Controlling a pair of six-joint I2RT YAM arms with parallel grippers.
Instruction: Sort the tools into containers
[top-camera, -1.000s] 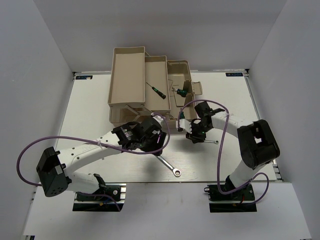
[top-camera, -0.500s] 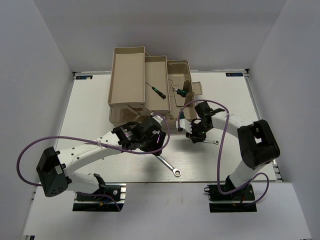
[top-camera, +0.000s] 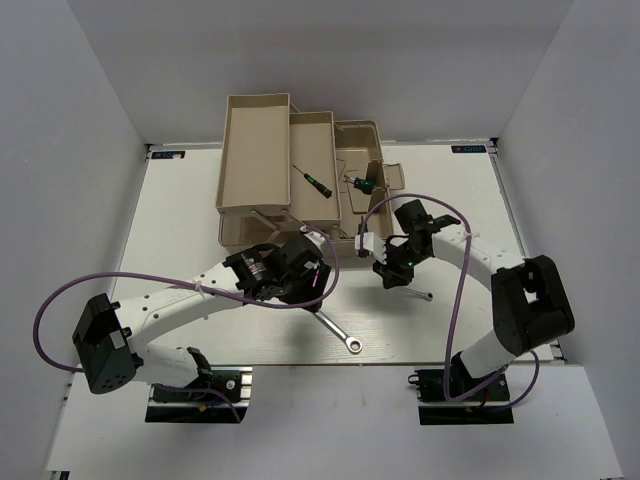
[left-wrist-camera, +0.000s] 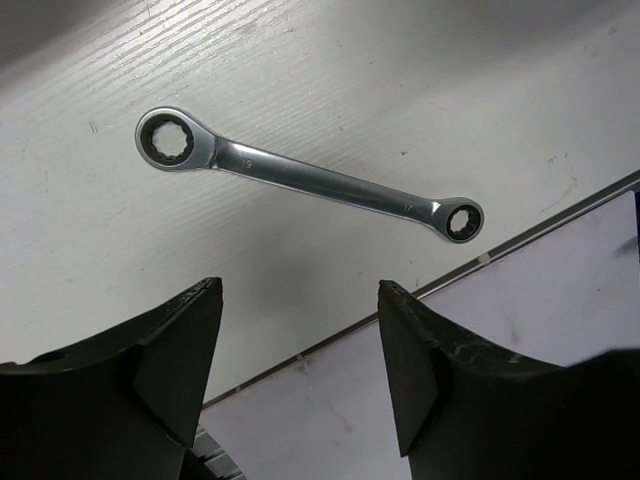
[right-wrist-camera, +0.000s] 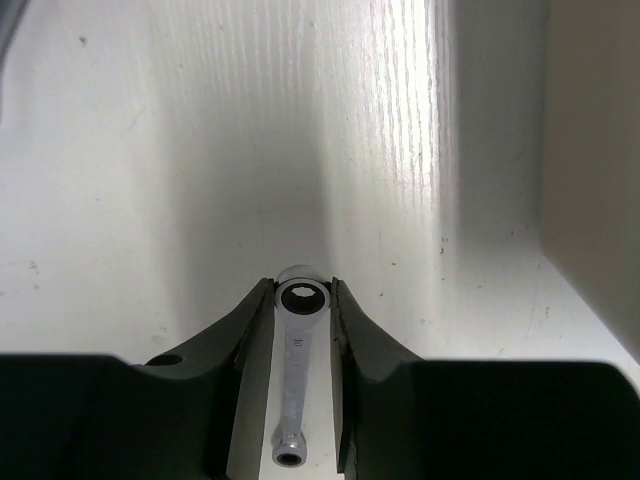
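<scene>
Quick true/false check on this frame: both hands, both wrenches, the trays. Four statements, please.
1. The right hand is closed on the short wrench. True.
2. The left hand grips the long wrench. False: its jaws are open, and the wrench lies flat on the table beyond the fingertips, untouched.
3. A green-handled screwdriver lies in the middle tray. True.
4. The leftmost tray holds a wrench. False: no tool shows in it. One wrench is on the table and the other is in the right hand.
</scene>
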